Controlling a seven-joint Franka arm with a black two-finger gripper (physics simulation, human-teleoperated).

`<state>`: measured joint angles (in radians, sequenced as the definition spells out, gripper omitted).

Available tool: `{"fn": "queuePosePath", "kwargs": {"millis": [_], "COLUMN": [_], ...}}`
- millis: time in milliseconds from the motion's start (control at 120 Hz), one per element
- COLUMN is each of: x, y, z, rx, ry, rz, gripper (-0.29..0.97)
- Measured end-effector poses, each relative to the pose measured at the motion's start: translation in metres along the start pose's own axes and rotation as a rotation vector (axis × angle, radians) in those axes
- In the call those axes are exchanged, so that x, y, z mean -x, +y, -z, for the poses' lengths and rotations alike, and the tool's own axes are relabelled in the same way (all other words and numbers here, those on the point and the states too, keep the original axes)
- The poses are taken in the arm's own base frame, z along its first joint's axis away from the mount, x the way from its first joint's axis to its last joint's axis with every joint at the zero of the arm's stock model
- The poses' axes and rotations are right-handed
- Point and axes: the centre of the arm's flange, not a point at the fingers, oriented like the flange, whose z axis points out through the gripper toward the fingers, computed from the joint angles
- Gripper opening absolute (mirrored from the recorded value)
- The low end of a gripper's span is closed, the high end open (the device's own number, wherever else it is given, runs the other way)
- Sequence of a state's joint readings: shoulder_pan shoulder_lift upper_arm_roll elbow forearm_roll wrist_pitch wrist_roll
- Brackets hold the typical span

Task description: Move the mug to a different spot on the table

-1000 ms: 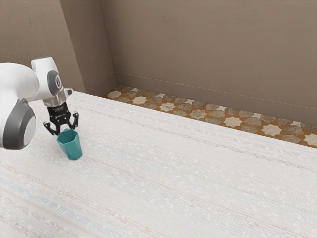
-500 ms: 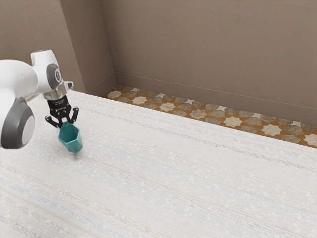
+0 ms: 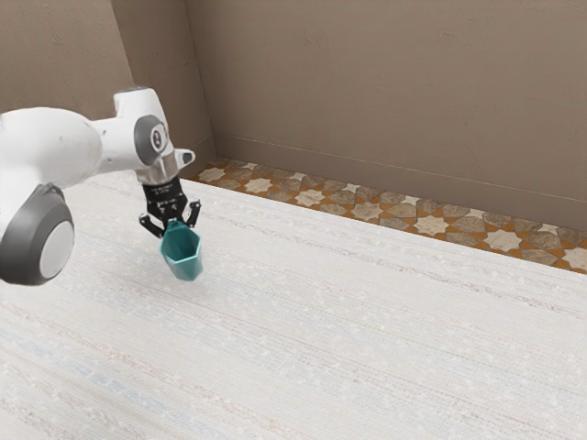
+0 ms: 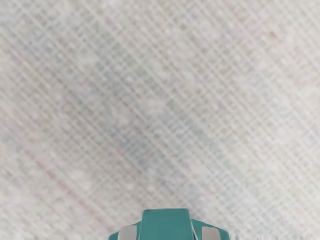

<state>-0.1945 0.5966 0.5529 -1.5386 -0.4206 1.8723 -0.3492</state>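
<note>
A teal faceted mug (image 3: 182, 253) hangs above the table (image 3: 367, 312), tilted, its rim held by my black gripper (image 3: 171, 224), which is shut on it. The mug is clear of the tabletop, toward the exterior view's left. In the wrist view the mug (image 4: 166, 224) shows as a teal shape just under the hand, with two grey finger pads (image 4: 127, 233) on either side of its rim and the pale woven tabletop (image 4: 160, 110) below.
The white arm (image 3: 55, 160) comes in from the exterior view's left. The table's far edge runs along a patterned tile floor (image 3: 413, 215) and beige walls (image 3: 385, 82). Wide bare tabletop lies to the exterior view's right and front.
My gripper lifted the mug off the table and carried it toward the exterior view's right and slightly farther back; the mug now hangs tilted.
</note>
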Motion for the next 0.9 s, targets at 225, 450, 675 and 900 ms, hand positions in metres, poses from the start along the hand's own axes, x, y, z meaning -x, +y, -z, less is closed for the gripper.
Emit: {"fn": "queuePosePath", "kwargs": {"millis": [225,450,675,900], "x": [0.037,0.055,0.068,0.069], "y": [0.048,0.066,0.056,0.056], "z": [-0.023,-0.044,-0.063,-0.078], "rx": [-0.014,0.023,0.010,-0.068], "ry": [-0.032,-0.077,-0.208,-0.251], "rz": [-0.081,-0.085,-0.029,0.002], "gripper": [-0.10,-0.10,-0.10,-0.11]}}
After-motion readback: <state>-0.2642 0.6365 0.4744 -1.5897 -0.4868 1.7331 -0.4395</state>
